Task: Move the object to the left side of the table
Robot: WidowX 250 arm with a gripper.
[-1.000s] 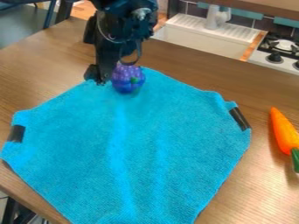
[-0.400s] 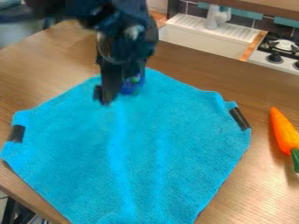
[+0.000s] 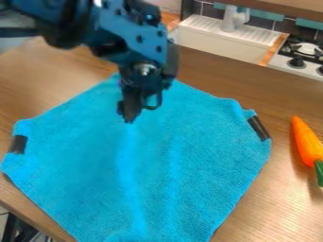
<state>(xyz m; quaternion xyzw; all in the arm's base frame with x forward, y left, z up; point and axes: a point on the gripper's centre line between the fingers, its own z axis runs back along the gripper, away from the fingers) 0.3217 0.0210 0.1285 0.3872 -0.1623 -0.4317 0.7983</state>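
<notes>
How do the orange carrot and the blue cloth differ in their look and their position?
The carrot is orange with a green end, while the cloth is plain blue with a black patch at two corners. The carrot is narrow and tapered; the cloth is wide and spread flat. The carrot lies at the right edge of the view, the cloth across the middle. Both rest on the wooden table.

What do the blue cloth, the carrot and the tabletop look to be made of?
Cloth: matte woven fabric, perhaps microfibre or terry, judging by its fine nubby texture and soft creases.
Carrot: probably smooth toy plastic, given its even, bright orange.
Tabletop: brown with a soft sheen and streaky grain; wood or wood-look laminate, can't tell which.
</notes>
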